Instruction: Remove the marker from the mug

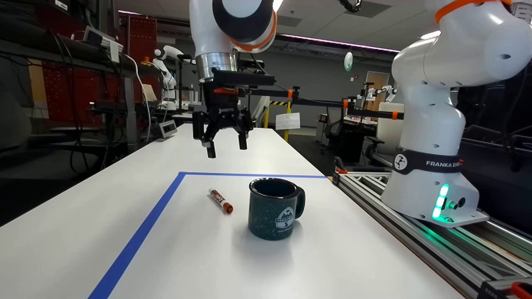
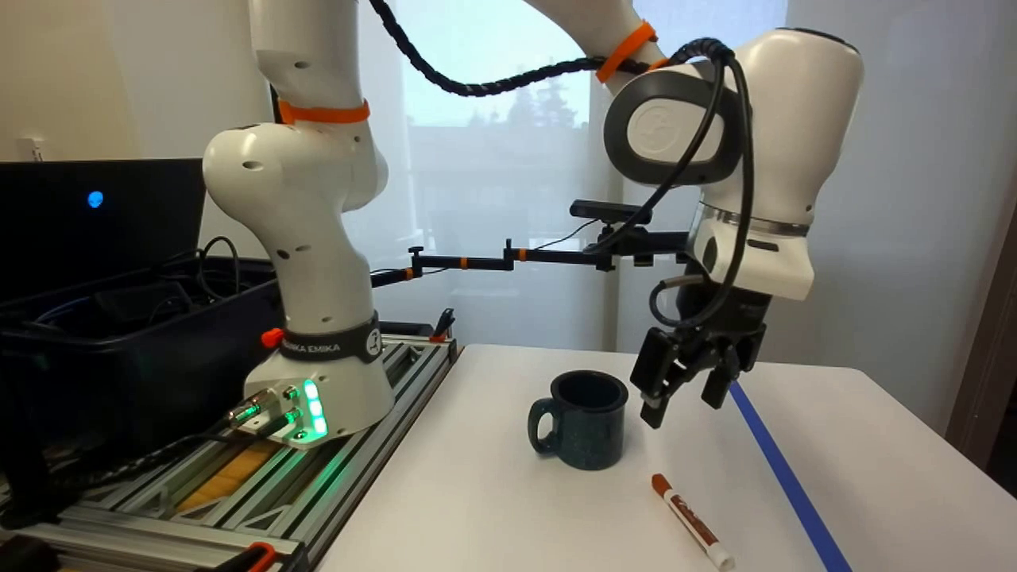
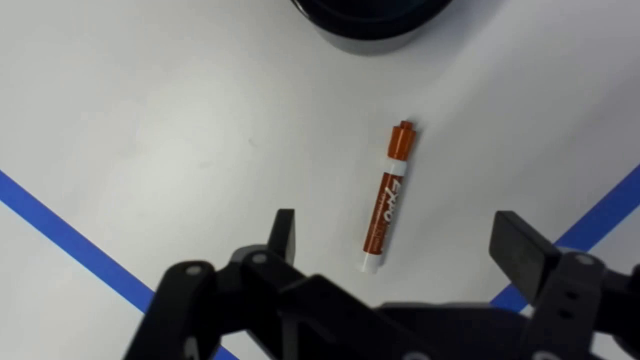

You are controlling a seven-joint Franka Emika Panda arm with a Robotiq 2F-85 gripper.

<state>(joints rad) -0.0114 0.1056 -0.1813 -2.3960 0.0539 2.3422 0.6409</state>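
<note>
A slim red-orange marker (image 3: 390, 195) lies flat on a white table (image 1: 199, 257), outside the mug (image 1: 266, 216) and near it. Its cap (image 3: 401, 142) is rust-orange, its label (image 3: 382, 214) reddish brown, and white shows in a band beside the cap and at the opposite end. In the wrist view it sits right of the frame's centre, cap toward the top, leaning slightly right; there I can read "EXPO" in white on the label, lettering too small for me in both exterior views.

My pincer (image 1: 227, 147) hangs above the table with its fingers (image 3: 520, 252) spread wide, gripping nothing. In the wrist view they stand at lower left and lower right.

The mug is dark teal, speckled and upright. An exterior view shows its pale logo (image 1: 285, 218), with the handle (image 1: 301, 202) at the right; in an exterior view the handle (image 2: 543, 429) is at the left. The wrist view catches only part of its dark rim (image 3: 371, 31) at the top edge. Blue tape (image 1: 138, 236) crosses the table in all three views. In an exterior view, a black panel (image 2: 151, 230) with a lit blue emblem (image 2: 95, 199) stands at the left edge.
</note>
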